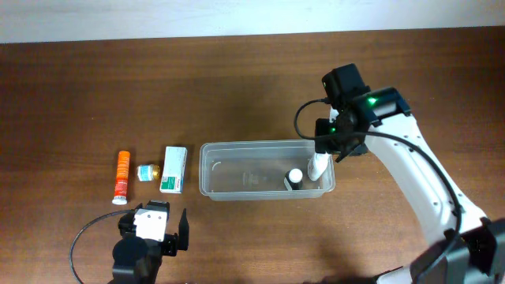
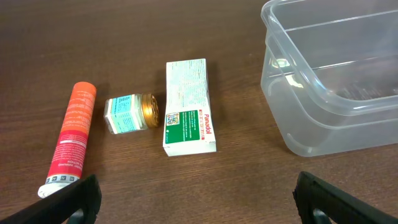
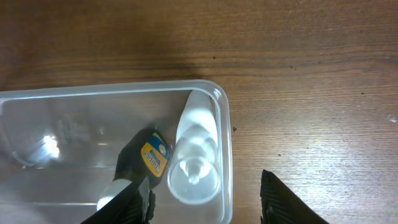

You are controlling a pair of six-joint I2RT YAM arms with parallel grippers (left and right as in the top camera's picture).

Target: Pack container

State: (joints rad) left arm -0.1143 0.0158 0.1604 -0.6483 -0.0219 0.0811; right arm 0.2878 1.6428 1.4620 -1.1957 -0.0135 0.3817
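The clear plastic container [image 1: 237,169] lies in the table's middle; it also shows in the left wrist view [image 2: 336,81] and the right wrist view [image 3: 74,124]. At its right end lie a white bottle with a clear cap [image 3: 196,146] [image 1: 319,167] and a dark bottle with a white cap and yellow-blue label [image 3: 142,160] [image 1: 293,178]. My right gripper [image 3: 205,208] [image 1: 335,142] is half open above that end, holding nothing. My left gripper [image 2: 196,205] [image 1: 162,229] is open and empty, hovering near the table's front left, short of an orange tube [image 2: 69,138], a small gold-lidded jar [image 2: 129,113] and a white-and-green carton [image 2: 188,106].
The tube [image 1: 121,177], jar [image 1: 147,172] and carton [image 1: 173,169] lie in a row left of the container. The table's far edge meets a white wall [image 1: 158,20]. The right arm [image 1: 418,181] stretches over the table's right side.
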